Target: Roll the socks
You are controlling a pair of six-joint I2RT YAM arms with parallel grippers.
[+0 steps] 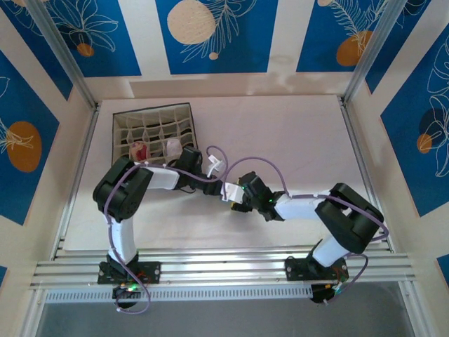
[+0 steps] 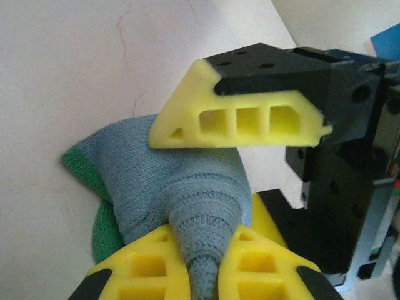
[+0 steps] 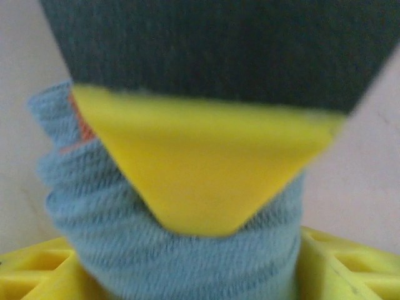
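Note:
The grey-blue sock is bunched between both grippers over the white table. Its green toe lies on the table at the left, and a bit of orange cuff shows in the right wrist view. My left gripper is shut on a pinched fold of it. My right gripper is closing on the thick rolled part, with one of its yellow fingers lying over the sock. From above, the left gripper and right gripper meet at mid-table. The peach sock and white sock sit in the organizer.
A fabric organizer box with several small compartments stands at the back left of the white table. Metal frame posts rise at the table's back corners. Purple cables loop over both arms near the grippers.

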